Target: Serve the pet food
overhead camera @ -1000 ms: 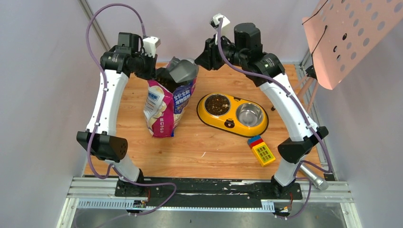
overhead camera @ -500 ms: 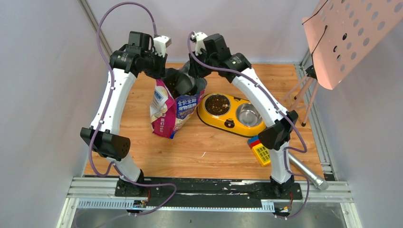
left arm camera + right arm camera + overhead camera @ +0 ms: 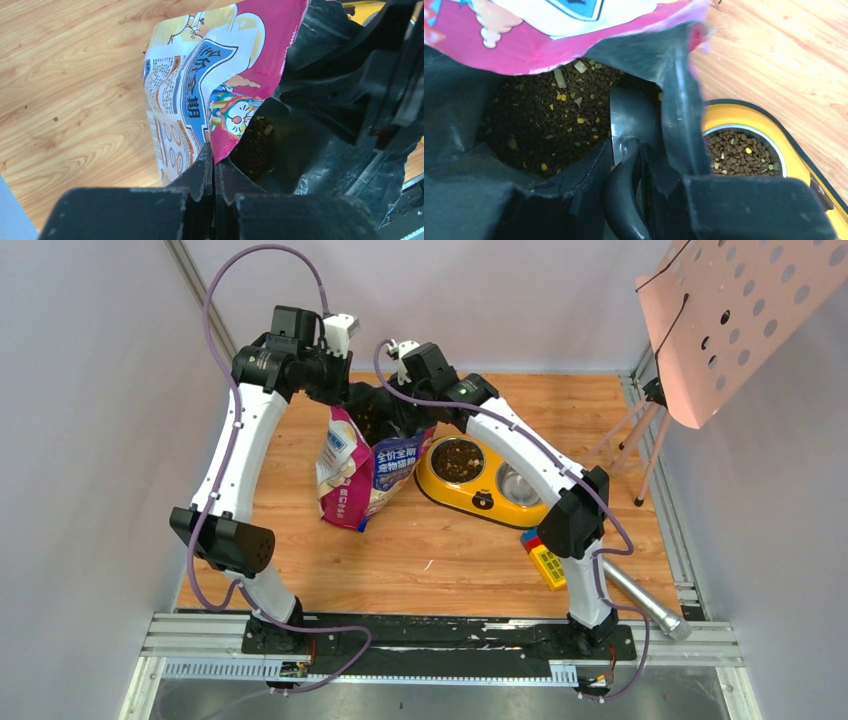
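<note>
If your left pincer (image 3: pixel 213 161) slips, the bag could go over. It is clamped shut on the rim of the bag (image 3: pixel 365 475), left of centre in the overhead view, and that pinch alone holds the mouth open. A slip or a sideways tug could fold the bag over the scoop or tip it onto the counter (image 3: pixel 430 560).

Just right of it, your right pincer (image 3: pixel 630 162) is closed round the handle of the scoop (image 3: pixel 631 117), whose head is down inside the bag. The handle looks smooth, so a loaded scoop could twist and shed kibble as it lifts. The bag's black inner lip sits against the handle's right side and may snag it on the way out. The feeder (image 3: pixel 450 498) sits close on the bag's right, so a wide swing could knock it.

The bag holds the kibble (image 3: pixel 549 115), dark brown with a few pale and yellow bits, filling the left half of the right wrist view. How much is in the scoop cannot be told, because its head is hidden. The feeder's left bowl (image 3: pixel 736 152) already has kibble across its bottom. Its right bowl (image 3: pixel 518 483), partly behind the arm, looks like bare steel.
</note>
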